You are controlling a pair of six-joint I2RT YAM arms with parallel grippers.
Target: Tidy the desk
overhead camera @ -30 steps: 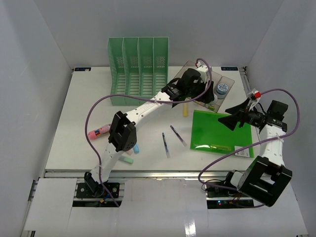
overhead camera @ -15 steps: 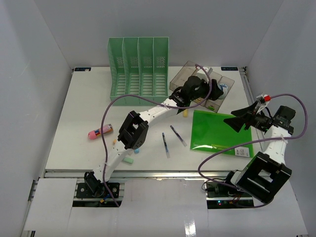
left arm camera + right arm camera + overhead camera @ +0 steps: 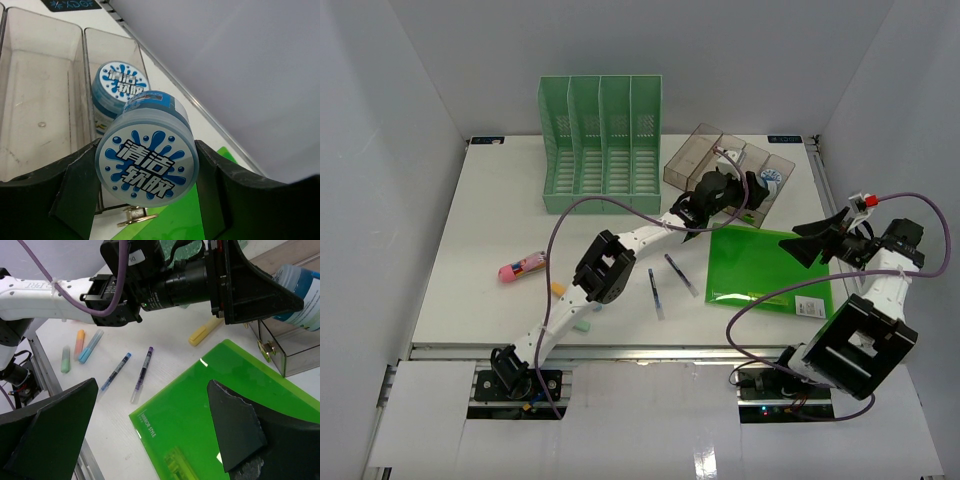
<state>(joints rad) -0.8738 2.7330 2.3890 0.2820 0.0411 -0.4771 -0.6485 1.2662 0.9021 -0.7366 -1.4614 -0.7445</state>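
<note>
Desk [image 3: 480, 230]: big white top w/ metal rail edges, fills the mid of the top view, arm bases at its near edge. On it: green file rack [image 3: 600, 145] at the far edge, clear tray [image 3: 692, 152] just right of the rack, green folder [image 3: 770, 268] near-right, two pens [image 3: 655, 293] mid-desk, pink marker [image 3: 522, 267] on the left. Left gripper [image 3: 146, 170] reaches across to the tray, fingers clamped on either side of a blue-white jar [image 3: 146, 150], lid facing the wrist cam. A 2nd matching jar [image 3: 120, 85] sits in a tray compartment just behind it. Right gripper [image 3: 150, 440] hangs above the folder's right part, fingers spread wide, holding nothing. Yellow highlighter [image 3: 206, 332] lies in front of tray, left of folder.
</note>
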